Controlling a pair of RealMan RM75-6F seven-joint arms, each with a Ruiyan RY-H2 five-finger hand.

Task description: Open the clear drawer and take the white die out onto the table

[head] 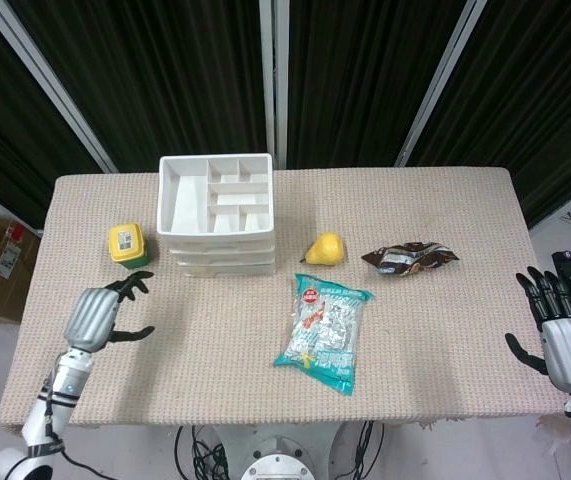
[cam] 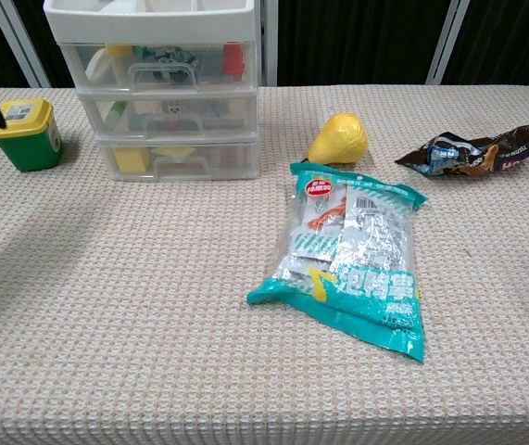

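clear drawer unit (cam: 173, 120), all drawers closed; white die (cam: 177, 108) inside middle drawer

Drawer unit (head: 216, 212) far-left on table (head: 445, 220); small tub (head: 128, 244) to its left. Pear (head: 325, 248) right of unit, wrapper (head: 409, 257) further right. Snack bag (head: 325, 332) nearer, before pear.
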